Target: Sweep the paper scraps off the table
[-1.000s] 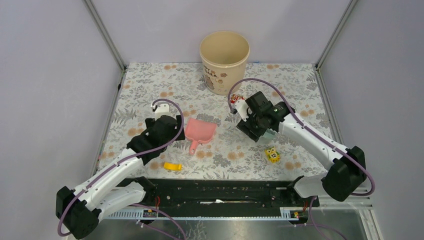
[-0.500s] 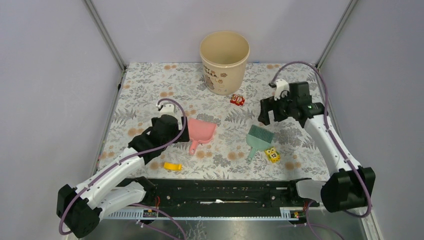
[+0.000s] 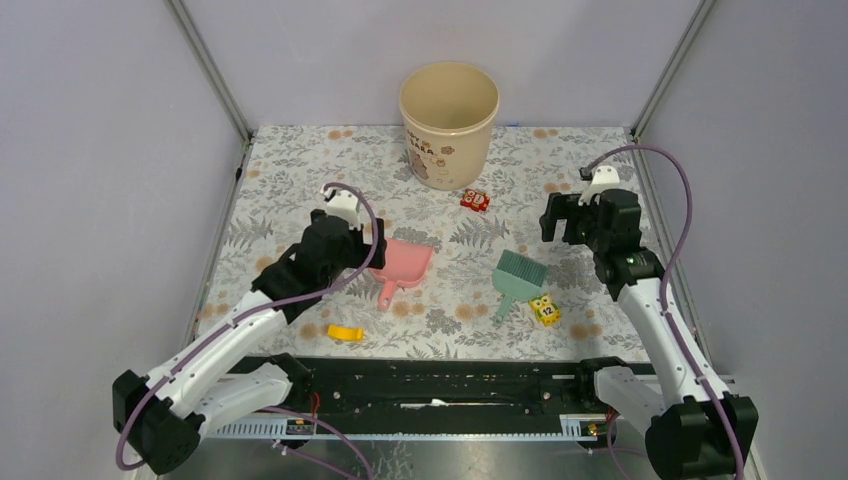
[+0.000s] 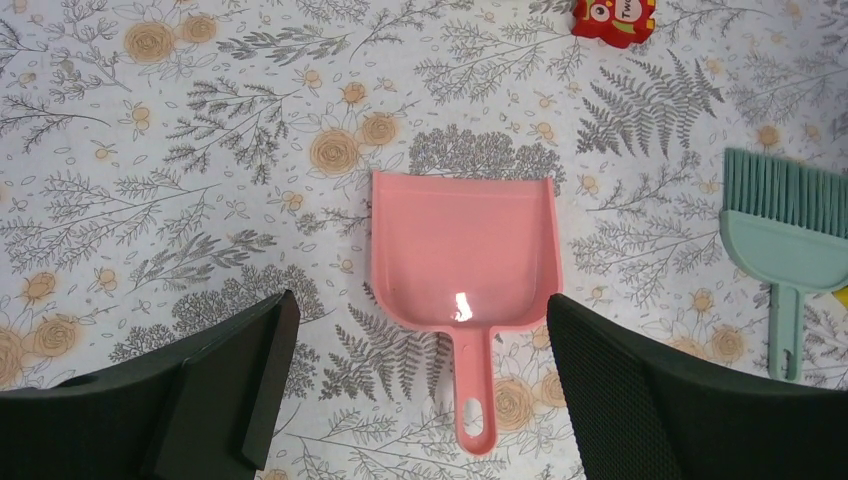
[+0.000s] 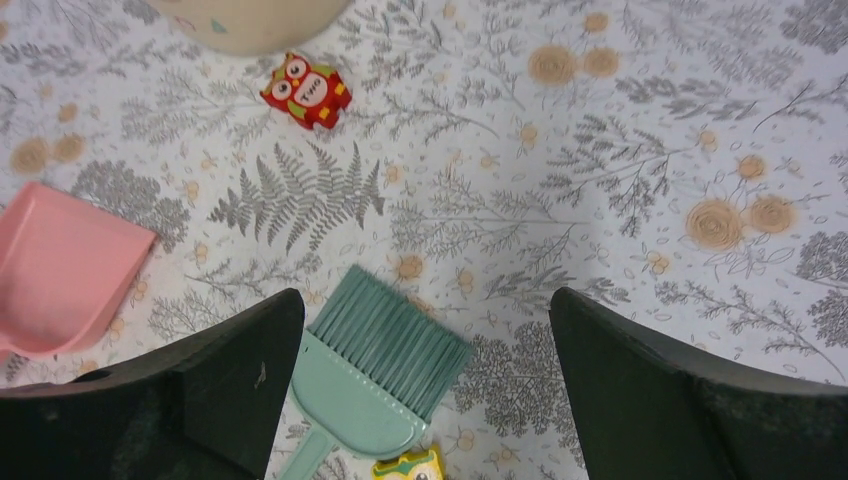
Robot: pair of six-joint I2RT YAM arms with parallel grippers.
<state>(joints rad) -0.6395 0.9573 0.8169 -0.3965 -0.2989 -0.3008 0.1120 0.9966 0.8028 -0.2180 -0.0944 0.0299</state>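
While the paper scraps cannot be made out in any view, the flowered counter (image 3: 300, 160) carries a pink dustpan (image 3: 405, 260) and a green brush (image 3: 520, 272).
Left arm (image 3: 240, 325) reaches forward, left fingers (image 4: 215, 390) spread wide above the dustpan, holding nothing; right arm (image 3: 655, 310) rises near the right edge, right fingers (image 5: 215, 390) wide apart over the brush, empty.
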